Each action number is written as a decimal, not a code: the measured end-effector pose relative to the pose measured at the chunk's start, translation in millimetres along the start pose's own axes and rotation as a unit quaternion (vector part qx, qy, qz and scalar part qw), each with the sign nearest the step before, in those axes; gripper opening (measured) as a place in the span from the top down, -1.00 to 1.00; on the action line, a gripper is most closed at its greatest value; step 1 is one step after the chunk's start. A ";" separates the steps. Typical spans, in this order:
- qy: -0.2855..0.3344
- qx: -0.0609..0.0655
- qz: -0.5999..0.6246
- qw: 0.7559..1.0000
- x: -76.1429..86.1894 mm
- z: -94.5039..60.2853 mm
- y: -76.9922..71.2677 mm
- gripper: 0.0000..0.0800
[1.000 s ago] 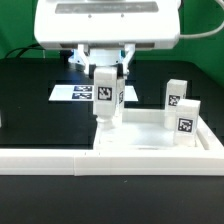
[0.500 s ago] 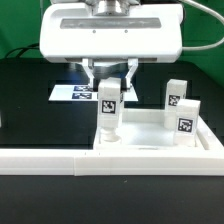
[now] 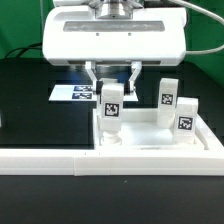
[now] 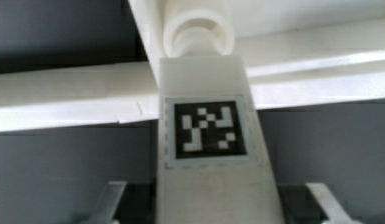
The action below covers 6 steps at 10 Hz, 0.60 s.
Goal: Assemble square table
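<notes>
The white square table slab (image 3: 150, 141) lies at the exterior view's right, and two tagged white legs (image 3: 168, 98) (image 3: 184, 122) stand on its far right side. My gripper (image 3: 112, 84) is shut on a third tagged leg (image 3: 112, 104). It holds that leg upright over the slab's near-left corner, with the lower end at or just above the surface. In the wrist view the held leg (image 4: 210, 120) runs down the middle with its tag facing the camera. My gripper (image 4: 214, 205) shows a finger on each side, and the slab's white edge (image 4: 64, 105) crosses behind.
The long white L-shaped rail (image 3: 50, 160) runs along the front and the exterior view's right of the slab. The marker board (image 3: 72, 93) lies flat on the black table behind the gripper. The arm's wide white body (image 3: 112, 35) hangs over the scene.
My gripper has carried the leg toward the exterior view's right and lowered it onto the slab's corner. The leg stayed upright. The grip has not changed.
</notes>
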<state>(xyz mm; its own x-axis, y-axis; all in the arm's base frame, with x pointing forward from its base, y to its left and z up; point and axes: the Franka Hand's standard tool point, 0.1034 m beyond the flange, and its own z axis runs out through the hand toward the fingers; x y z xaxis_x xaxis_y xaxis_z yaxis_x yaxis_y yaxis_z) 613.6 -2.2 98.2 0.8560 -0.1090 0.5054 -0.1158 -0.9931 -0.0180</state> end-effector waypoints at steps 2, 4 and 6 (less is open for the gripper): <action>-0.003 0.001 -0.003 1.000 -3.2 2.2 -3.1 0.27; -0.004 0.001 -0.008 1.000 -6.0 4.3 -3.8 0.27; 0.018 -0.006 -0.009 1.000 -2.1 10.1 2.3 0.27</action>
<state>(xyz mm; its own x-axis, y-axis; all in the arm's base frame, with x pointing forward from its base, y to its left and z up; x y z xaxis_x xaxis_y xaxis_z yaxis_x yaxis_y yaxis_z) 616.6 -4.7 88.4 0.8397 -0.0893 0.5356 -0.1072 -0.9942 0.0022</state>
